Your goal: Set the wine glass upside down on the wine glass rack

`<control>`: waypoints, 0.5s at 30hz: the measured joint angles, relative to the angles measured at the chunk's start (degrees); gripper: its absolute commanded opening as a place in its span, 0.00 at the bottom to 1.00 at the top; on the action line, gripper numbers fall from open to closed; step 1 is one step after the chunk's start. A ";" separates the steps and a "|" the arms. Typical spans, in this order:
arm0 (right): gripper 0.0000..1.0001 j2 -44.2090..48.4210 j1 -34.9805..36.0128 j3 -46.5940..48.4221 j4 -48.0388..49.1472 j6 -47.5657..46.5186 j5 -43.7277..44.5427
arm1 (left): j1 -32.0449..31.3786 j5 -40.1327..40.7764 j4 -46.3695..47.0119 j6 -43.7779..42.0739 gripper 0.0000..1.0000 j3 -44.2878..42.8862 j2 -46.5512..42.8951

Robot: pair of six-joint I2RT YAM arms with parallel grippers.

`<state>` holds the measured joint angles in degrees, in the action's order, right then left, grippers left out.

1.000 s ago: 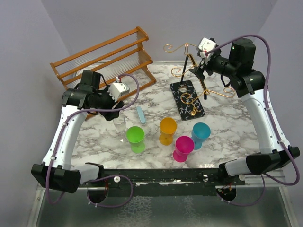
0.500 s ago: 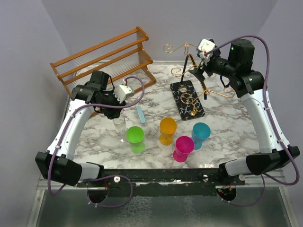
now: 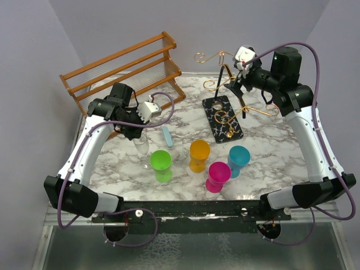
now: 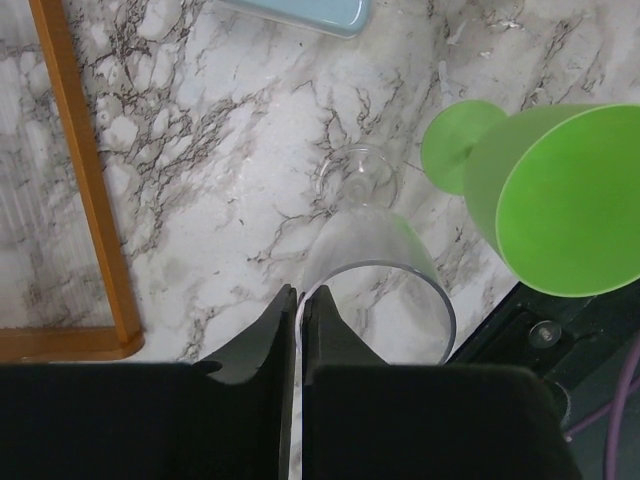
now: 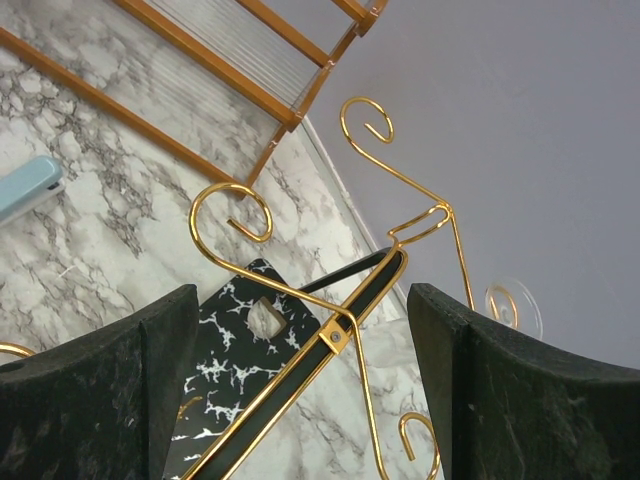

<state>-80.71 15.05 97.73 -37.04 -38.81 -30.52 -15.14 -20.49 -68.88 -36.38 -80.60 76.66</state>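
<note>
A clear wine glass (image 4: 372, 250) stands upright on the marble table (image 3: 270, 140) at the left. My left gripper (image 4: 300, 292) is shut on its rim, one finger inside the bowl and one outside; from above it (image 3: 138, 136) sits over the glass (image 3: 142, 147). The wine glass rack (image 3: 223, 117), with curly gold wire arms on a slanted black post (image 5: 330, 345), stands at the back middle. My right gripper (image 5: 300, 300) hangs open above it (image 3: 239, 84). The post shows between its fingers and touches neither.
A brown wooden slatted rack (image 3: 124, 70) fills the back left. Green (image 3: 161, 160), orange (image 3: 199, 152), pink (image 3: 218, 171) and blue (image 3: 239, 157) goblets stand in front. A pale blue bar (image 3: 166, 136) lies beside the clear glass.
My left gripper has come down a little at the clear glass and shut on its rim. The right arm has stayed where it was.
</note>
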 measured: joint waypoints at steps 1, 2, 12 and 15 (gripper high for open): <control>0.84 0.00 0.00 0.00 0.00 0.04 0.00 | 0.00 0.44 -0.52 -0.33 0.00 -0.55 0.31; 0.85 0.00 0.00 0.00 0.00 0.11 0.02 | 0.00 0.92 -1.01 -0.70 0.00 -1.20 0.59; 0.88 0.48 0.00 -0.31 0.00 1.07 0.07 | 0.00 6.91 -3.23 -2.80 0.00 -14.32 1.05; 0.89 0.57 0.00 -0.28 -0.02 1.20 0.02 | 0.00 7.69 -2.01 -2.14 0.00 -18.47 0.74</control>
<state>-80.14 15.05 97.45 -37.06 -37.60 -30.50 -15.14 -12.80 -70.89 -38.52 -99.07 77.41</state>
